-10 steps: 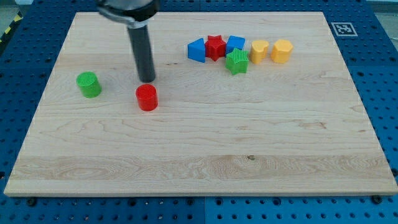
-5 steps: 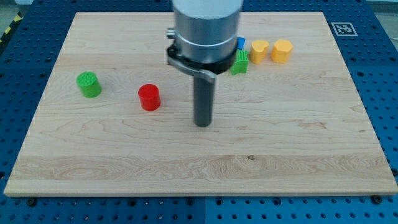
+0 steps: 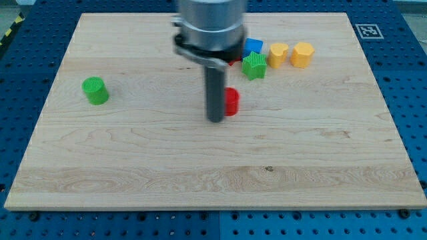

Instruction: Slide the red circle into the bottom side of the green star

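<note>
- Red circle (image 3: 231,102) is seen near the middle of the surface (image 3: 200,173), pressed against the right side of my tip (image 3: 215,120); its left part is hidden behind the rod.
- No gripper is carried by this arm, so neither a wide nor a narrow state can be told; the arm ends in a straight dark rod, and nothing is held.
- My tip is set on the surface just left of the red circle, touching it as far as can be judged.
- The green star (image 3: 253,66) is placed farther back and a little to the right of the red circle, apart from it, with bare wood between the two.
- A blue block (image 3: 253,47) is found just behind the green star; its shape cannot be made out, since part of it is covered by the arm.
- A sliver of another red block (image 3: 233,62) is glimpsed at the arm's edge, left of the green star.
- Two yellow blocks (image 3: 278,53) (image 3: 302,54) are lined up to the right of the blue block, side by side.
- A green cylinder (image 3: 95,91) is left well apart, at the far left of the surface.
</note>
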